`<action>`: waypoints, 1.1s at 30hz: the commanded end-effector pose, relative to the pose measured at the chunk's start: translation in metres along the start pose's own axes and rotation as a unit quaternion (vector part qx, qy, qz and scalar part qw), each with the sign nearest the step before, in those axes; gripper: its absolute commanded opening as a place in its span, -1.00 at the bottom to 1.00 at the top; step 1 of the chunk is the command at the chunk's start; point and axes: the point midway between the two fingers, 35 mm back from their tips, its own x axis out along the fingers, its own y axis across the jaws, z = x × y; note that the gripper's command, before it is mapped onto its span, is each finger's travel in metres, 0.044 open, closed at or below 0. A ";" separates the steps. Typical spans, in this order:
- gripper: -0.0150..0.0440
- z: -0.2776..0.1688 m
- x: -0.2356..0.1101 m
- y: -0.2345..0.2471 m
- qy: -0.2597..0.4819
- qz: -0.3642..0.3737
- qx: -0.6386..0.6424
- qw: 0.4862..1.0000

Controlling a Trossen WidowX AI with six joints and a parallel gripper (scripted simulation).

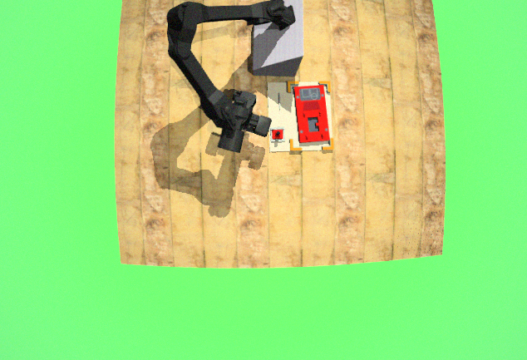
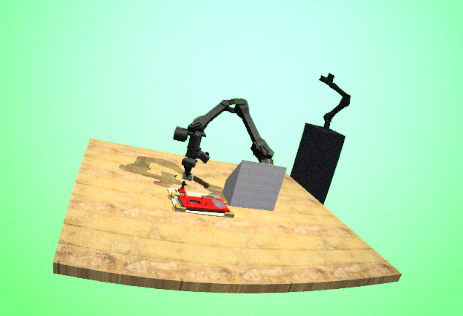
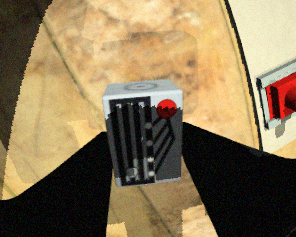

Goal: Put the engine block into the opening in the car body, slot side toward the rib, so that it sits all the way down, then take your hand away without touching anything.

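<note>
My gripper (image 2: 188,173) (image 3: 144,134) is shut on the engine block (image 2: 191,177) (image 3: 165,149). In the wrist view the block is a grey-white box with a black striped face and a red dot, held between the two black fingers, above the wooden table. Its slot cannot be made out, and the arm hides the block in the top view. The red car body (image 1: 302,125) (image 2: 207,203) lies on a cream board to the right of the gripper in the top view. Its dark opening (image 1: 311,124) (image 2: 193,201) is empty, with a small red rib jutting in.
The cream board (image 1: 285,120) (image 3: 240,21) has orange corner brackets (image 1: 295,147). A red part with a dark knob (image 1: 277,134) (image 2: 182,190) (image 3: 286,96) stands on it near the gripper. A large grey wedge (image 1: 289,45) (image 2: 258,185) stands beside the board. A black pedestal (image 2: 318,159) carries a second arm.
</note>
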 end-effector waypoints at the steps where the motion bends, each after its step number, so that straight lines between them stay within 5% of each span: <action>1: -0.49 -0.001 -0.012 0.000 0.002 0.000 0.004 1.000; 26: -0.49 0.006 -0.092 0.004 0.012 -0.006 0.016 1.000; 33: -0.49 0.005 -0.092 -0.006 0.012 -0.008 0.069 0.998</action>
